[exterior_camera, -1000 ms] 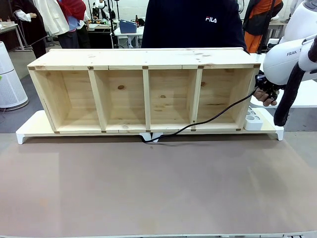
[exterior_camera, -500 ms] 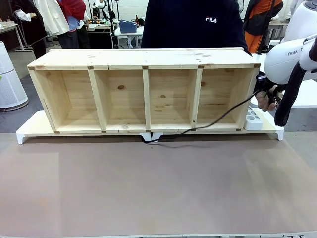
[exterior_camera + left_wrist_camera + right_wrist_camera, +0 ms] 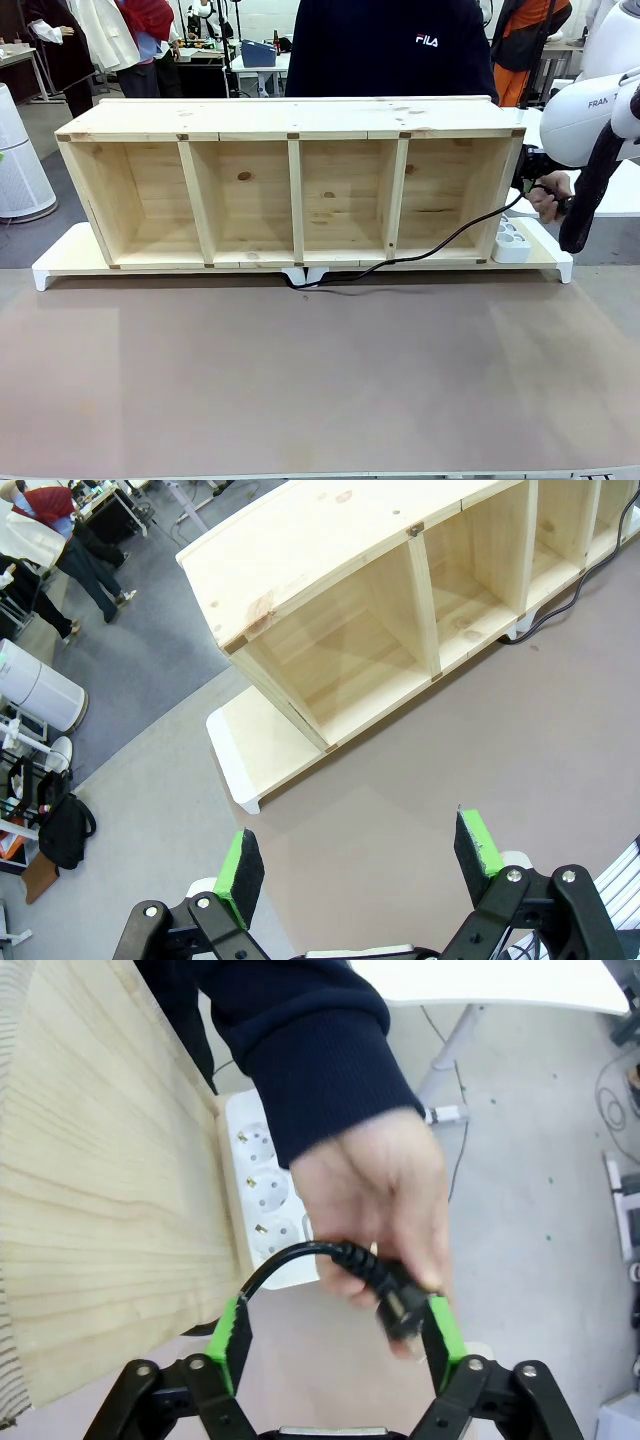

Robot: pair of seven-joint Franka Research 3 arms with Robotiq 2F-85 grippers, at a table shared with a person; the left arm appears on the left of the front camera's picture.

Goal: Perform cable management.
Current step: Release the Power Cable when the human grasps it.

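Right gripper (image 3: pixel 338 1332) spread, handing the plug (image 3: pixel 392 1298) to the person's hand (image 3: pixel 372 1210) by the strip (image 3: pixel 258 1205); left gripper (image 3: pixel 360 865) spread, idle.

The cable (image 3: pixel 420 250) runs out of sight under the shelf (image 3: pixel 290 185).

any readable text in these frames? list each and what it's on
"FILA": white letters on the chest of the person's dark top.
"FRAN": cut off by another part of the arm, dark print on the right arm's white casing.
No print readable on the wooden shelf, the white power strip or the cable.
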